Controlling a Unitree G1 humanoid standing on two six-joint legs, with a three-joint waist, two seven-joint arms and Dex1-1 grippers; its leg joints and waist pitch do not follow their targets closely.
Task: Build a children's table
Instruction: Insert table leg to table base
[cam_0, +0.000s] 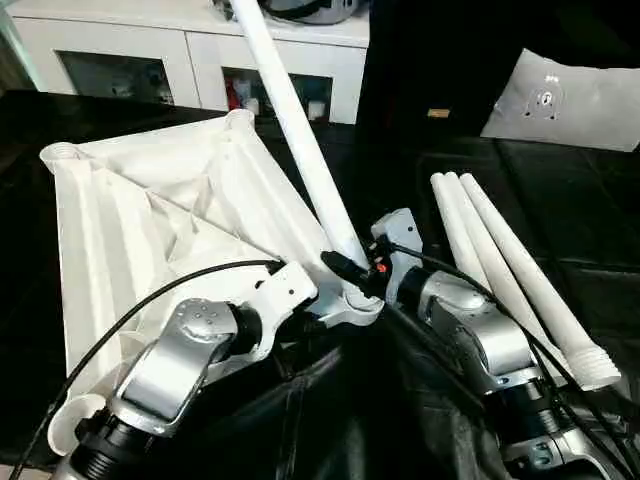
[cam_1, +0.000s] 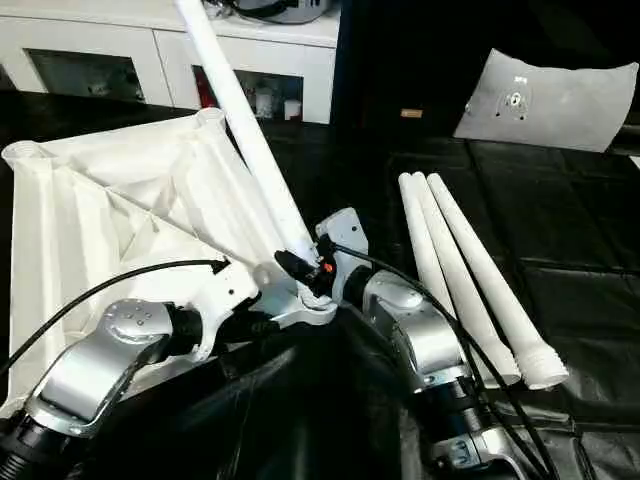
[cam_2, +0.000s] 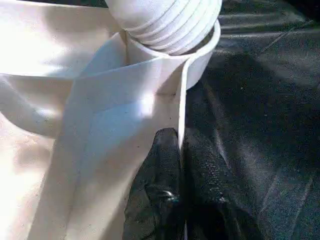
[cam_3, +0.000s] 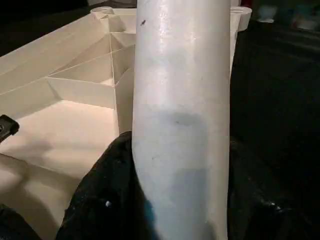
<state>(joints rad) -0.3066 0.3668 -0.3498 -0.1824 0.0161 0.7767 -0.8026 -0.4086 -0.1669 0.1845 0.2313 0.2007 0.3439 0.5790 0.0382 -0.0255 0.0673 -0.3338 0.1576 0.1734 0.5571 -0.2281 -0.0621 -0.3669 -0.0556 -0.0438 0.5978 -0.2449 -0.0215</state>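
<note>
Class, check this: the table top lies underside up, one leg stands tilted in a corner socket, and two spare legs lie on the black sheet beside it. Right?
Nearly. Three spare legs lie on the black sheet, not two, as the left eye view shows. The table top and the tilted leg in the corner socket are as stated.

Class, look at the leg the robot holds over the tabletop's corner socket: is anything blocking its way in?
Nothing visible blocks it. The leg already sits with its threaded end in the corner socket, tilted, with threads still showing above the rim.

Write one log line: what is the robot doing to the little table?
step: fitting leg into corner socket | right gripper: holds leg | left gripper: pinches tabletop edge | spare legs: three
</note>
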